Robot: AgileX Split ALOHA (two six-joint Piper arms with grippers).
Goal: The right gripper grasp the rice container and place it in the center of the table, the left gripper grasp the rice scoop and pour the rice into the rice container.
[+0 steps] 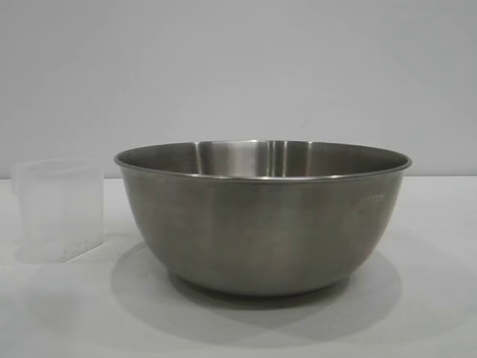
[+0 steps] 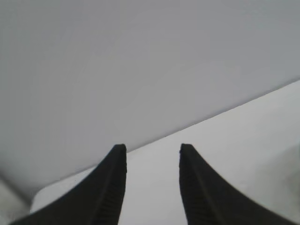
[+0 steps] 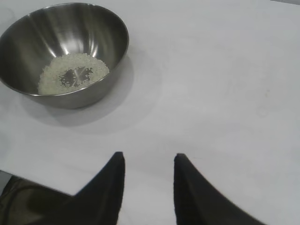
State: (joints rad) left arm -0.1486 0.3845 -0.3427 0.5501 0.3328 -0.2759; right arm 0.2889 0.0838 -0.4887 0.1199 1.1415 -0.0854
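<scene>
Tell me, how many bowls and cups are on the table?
2. A big steel bowl sits in the middle with rice in it. A small clear cup stands beside it, at its left in the outside view.

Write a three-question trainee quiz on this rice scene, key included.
1. True or false: the rice container already has rice in it.
2. In the exterior view, the rice scoop stands: A) inside the bowl, B) upright on the table to the bowl's left, C) in a gripper.
3. What do the left gripper and right gripper hold?

Key: 1 true. 2 B. 3 Nothing; both are open and empty.
</scene>
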